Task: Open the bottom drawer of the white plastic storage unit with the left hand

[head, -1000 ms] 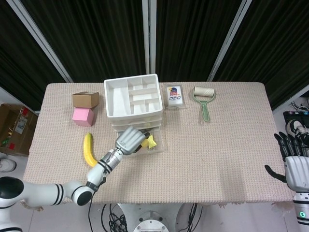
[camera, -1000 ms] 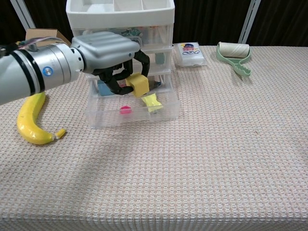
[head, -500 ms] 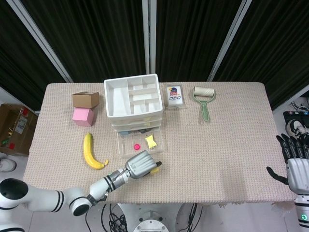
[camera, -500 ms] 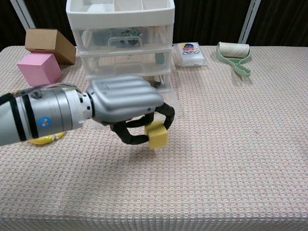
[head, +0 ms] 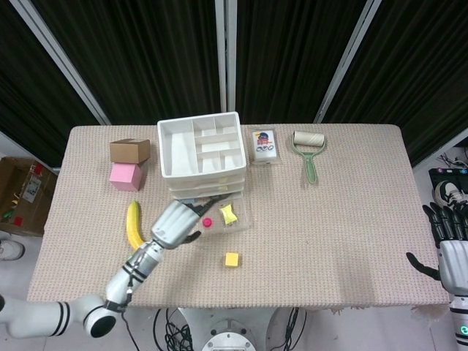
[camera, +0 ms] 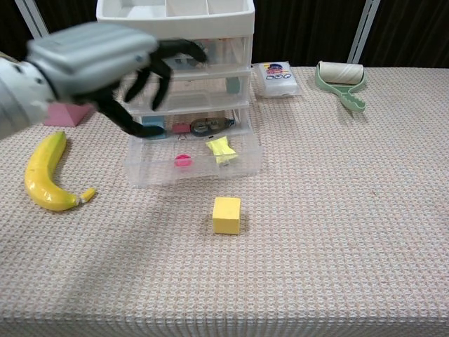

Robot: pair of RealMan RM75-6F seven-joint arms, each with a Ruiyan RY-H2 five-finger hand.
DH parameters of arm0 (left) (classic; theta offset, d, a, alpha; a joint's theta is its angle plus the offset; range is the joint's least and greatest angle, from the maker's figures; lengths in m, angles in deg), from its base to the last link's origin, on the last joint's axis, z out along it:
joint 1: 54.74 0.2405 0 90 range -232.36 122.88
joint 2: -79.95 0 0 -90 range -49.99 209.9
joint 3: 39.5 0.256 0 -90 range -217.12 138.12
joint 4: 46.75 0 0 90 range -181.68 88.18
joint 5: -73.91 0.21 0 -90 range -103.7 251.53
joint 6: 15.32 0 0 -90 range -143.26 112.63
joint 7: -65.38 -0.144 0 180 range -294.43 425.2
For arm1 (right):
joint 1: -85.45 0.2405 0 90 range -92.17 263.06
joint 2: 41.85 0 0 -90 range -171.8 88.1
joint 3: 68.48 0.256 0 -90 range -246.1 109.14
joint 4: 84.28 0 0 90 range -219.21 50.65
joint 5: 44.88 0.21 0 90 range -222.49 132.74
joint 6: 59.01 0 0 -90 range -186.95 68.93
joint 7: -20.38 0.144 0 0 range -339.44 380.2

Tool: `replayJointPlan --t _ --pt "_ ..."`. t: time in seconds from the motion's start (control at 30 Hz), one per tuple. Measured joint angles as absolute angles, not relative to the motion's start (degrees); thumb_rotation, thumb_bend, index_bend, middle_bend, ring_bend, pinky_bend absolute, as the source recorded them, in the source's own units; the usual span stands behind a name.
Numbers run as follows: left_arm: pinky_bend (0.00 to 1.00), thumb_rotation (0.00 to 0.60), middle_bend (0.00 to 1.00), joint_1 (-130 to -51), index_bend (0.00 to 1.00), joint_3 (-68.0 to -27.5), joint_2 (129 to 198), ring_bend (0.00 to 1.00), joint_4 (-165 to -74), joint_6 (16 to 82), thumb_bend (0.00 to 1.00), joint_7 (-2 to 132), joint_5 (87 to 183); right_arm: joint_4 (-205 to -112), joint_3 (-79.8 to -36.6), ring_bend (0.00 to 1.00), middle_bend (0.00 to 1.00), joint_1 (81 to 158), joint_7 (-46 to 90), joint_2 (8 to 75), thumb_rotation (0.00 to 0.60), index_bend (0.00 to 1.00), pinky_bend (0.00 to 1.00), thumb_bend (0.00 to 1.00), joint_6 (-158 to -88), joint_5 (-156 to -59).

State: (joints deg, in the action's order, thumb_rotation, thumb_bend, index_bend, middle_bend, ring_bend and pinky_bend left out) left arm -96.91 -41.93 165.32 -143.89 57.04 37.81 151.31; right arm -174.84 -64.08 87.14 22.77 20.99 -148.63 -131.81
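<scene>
The white plastic storage unit stands at the back middle of the table. Its clear bottom drawer is pulled out toward me, showing a pink piece and a yellow piece inside. My left hand hovers at the drawer's front left with fingers spread, holding nothing. A yellow cube lies on the table in front of the drawer. My right hand hangs open beyond the table's right edge.
A banana lies left of the drawer. A pink block and a cardboard box sit at back left. A small packet and a lint roller lie right of the unit.
My left hand let go of the yellow cube on the table, then rose and moved back left to the drawer, fingers now spread. The right hand barely moved.
</scene>
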Motion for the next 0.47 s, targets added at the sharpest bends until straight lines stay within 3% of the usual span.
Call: replayJointPlan --t 0.2,0.47 --pt "0.60 0.600 0.49 -84.6 0.29 -40.2 155.8 0.51 -146.8 67.4 0.18 40.2 146.4 -173.6 -64.3 0.00 0.05 87.1 24.2 21.4 0.600 0.00 0.00 0.10 -148.4 -132.1" --pt "0.33 0.600 0.28 -71.7 0.20 -36.1 145.1 0.30 -146.6 72.6 0.15 47.3 140.3 -172.5 -64.4 0.00 0.04 87.3 25.0 22.3 0.600 0.00 0.00 0.10 -148.1 -132.3"
